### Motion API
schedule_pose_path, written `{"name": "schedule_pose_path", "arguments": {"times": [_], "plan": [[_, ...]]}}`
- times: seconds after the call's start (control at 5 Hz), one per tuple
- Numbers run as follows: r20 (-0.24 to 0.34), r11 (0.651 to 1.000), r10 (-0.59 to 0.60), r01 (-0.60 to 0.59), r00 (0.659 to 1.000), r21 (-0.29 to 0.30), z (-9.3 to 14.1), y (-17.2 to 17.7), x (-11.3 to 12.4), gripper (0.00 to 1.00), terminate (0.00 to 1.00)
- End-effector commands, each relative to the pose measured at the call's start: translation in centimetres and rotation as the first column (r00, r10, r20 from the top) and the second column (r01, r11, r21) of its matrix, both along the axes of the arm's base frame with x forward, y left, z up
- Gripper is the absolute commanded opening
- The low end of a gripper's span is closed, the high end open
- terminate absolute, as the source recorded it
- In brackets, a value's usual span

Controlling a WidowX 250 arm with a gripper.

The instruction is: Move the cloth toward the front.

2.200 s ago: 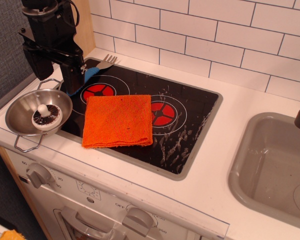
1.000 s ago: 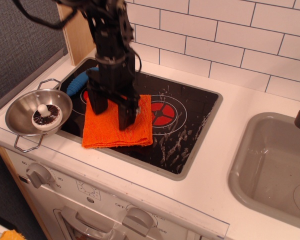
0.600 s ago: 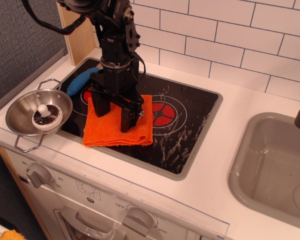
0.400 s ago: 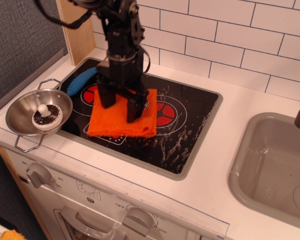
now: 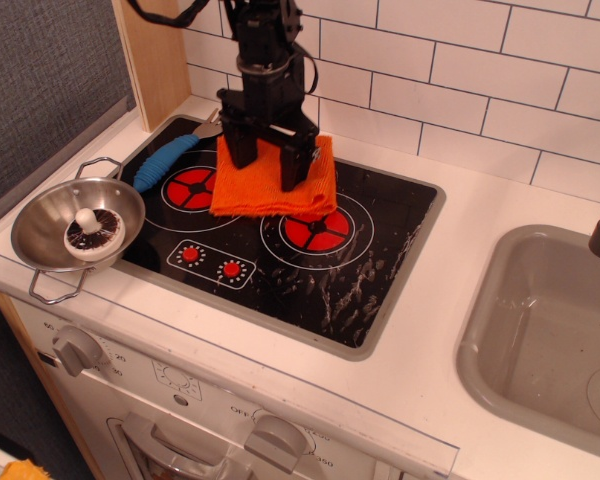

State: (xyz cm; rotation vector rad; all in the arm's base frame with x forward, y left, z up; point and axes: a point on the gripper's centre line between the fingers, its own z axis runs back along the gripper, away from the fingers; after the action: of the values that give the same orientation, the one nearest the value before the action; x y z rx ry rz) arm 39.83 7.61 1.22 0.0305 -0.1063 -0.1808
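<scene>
Pressing down on the cloth (image 5: 276,183), our gripper (image 5: 270,150) stands with fingers spread apart astride it, clamping nothing. We find the cloth at the far side of the stove (image 5: 380,255), between the burners, so we judge the move unfinished. We cannot read the oven panel's (image 5: 190,400) small print.

- White subway tile wall (image 5: 460,70) runs along the back, dark grout lines.
- Off-white countertop (image 5: 450,330) with a black glass cooktop (image 5: 360,270) set into it, red burner rings.
- Grey sink basin (image 5: 540,340) on the right edge.
- Wooden panel (image 5: 150,60) stands at the back left, dark grey textured wall (image 5: 40,90) beside it.
- Front panel (image 5: 180,420) below has grey knobs.
</scene>
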Motion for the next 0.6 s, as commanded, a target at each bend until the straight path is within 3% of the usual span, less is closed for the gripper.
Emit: {"name": "schedule_pose_path", "arguments": {"times": [0.0, 0.2, 0.4], "plan": [[0.046, 0.999, -0.051, 0.051, 0.998, 0.006, 2.1, -1.0, 1.6, 1.00, 0.00], [0.103, 0.997, -0.075, 0.077, 0.992, -0.011, 6.5, -1.9, 2.6, 1.00, 0.00], [0.117, 0.995, -0.093, 0.097, 0.989, -0.030, 10.2, -2.5, 3.4, 1.00, 0.00]]}}
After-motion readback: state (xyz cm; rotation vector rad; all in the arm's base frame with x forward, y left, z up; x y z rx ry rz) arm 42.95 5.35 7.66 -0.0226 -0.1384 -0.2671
